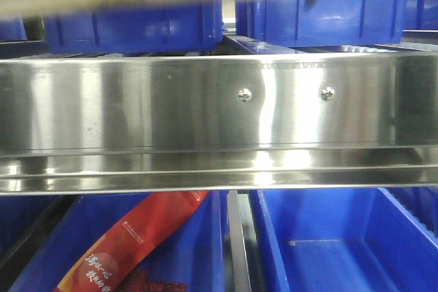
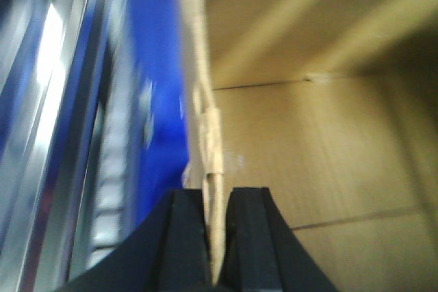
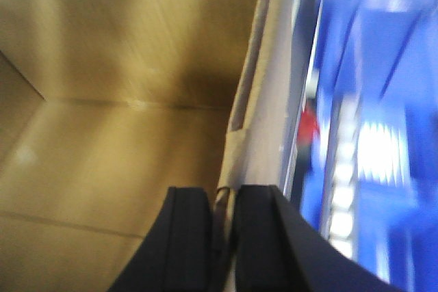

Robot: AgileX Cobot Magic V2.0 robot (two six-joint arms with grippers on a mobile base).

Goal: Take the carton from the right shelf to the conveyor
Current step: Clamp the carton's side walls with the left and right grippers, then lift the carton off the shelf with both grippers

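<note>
The carton is held by two opposite walls. The left tool is clenched on one upright wall edge, one finger inside the box and one outside. The right tool is clenched likewise on the opposite wall. In the front view the carton's blurred underside lies along the top left, above the shelf rail and in front of the blue bins; whether it clears the shelf entirely cannot be told. The conveyor is not in view.

Likely hazards:
- The thin corrugated board may buckle, tear or slide from either pinch under the box's weight.
- Uneven arm travel would twist the walls.
- A low carry could snag the underside on the rail.
</note>
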